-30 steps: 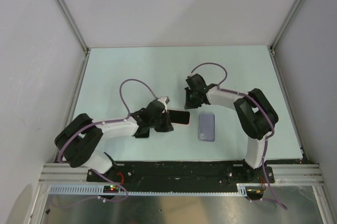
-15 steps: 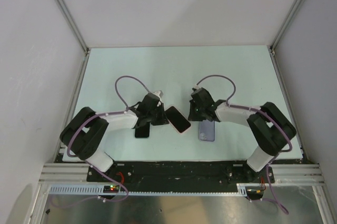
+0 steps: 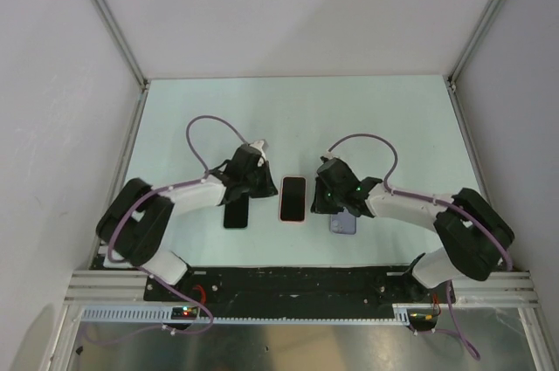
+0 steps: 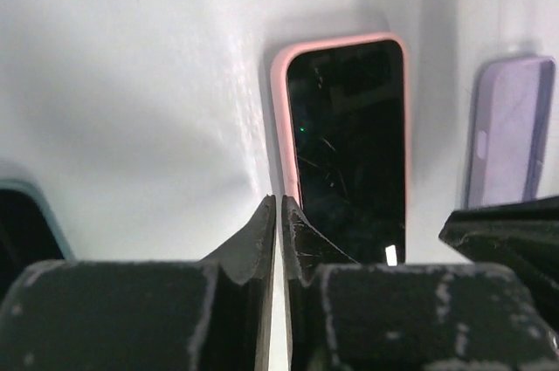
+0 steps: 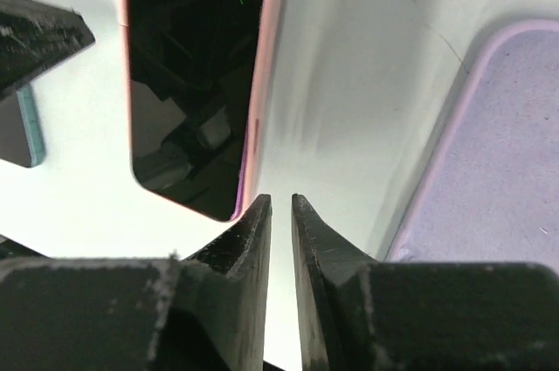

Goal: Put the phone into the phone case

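Observation:
The phone (image 3: pixel 293 199), black screen up with a pink rim, lies flat on the table between my two grippers. It shows in the left wrist view (image 4: pixel 349 144) and the right wrist view (image 5: pixel 192 74). The lilac phone case (image 3: pixel 346 224) lies to its right, partly under my right gripper; it also shows in the wrist views (image 4: pixel 507 140) (image 5: pixel 507 170). My left gripper (image 3: pixel 265 188) (image 4: pixel 279 201) is shut and empty at the phone's left edge. My right gripper (image 3: pixel 320 204) (image 5: pixel 280 201) is slightly open and empty, low over the table between phone and case.
A second dark device with a teal rim (image 3: pixel 236 214) lies left of the phone, by my left gripper; its edge shows in both wrist views (image 4: pixel 26 223) (image 5: pixel 13 127). White walls and metal rails enclose the table.
The phone has turned from lying crosswise, through a diagonal, to lying lengthwise, and sits apart from my left gripper. My right gripper moved back toward my base.

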`<control>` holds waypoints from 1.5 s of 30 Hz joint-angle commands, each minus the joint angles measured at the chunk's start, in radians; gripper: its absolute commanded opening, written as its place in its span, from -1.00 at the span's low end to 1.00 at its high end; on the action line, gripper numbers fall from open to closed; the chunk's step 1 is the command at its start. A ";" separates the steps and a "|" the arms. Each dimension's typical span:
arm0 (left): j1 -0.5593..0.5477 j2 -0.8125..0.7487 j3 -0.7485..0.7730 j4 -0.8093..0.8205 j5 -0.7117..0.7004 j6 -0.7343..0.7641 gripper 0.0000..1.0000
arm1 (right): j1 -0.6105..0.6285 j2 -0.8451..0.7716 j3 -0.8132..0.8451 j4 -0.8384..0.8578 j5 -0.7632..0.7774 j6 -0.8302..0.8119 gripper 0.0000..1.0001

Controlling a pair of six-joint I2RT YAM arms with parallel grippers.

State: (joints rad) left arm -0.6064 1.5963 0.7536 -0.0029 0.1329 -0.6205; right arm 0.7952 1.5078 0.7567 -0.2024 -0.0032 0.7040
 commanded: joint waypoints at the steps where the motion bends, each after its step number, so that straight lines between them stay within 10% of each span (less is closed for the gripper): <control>1: -0.030 -0.154 -0.044 -0.060 -0.018 0.050 -0.78 | 0.019 -0.091 0.003 -0.016 0.043 0.015 -0.56; 9: -0.133 -0.219 -0.115 -0.079 -0.061 0.037 -0.38 | 0.083 -0.038 0.023 -0.013 0.054 0.036 -0.47; 45: -0.191 -0.110 -0.141 -0.071 -0.047 0.064 -0.59 | 0.129 0.067 0.082 -0.025 0.095 0.043 -0.50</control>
State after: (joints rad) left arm -0.7834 1.4559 0.6334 -0.0643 0.1043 -0.5755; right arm 0.9157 1.5486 0.7948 -0.2184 0.0483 0.7414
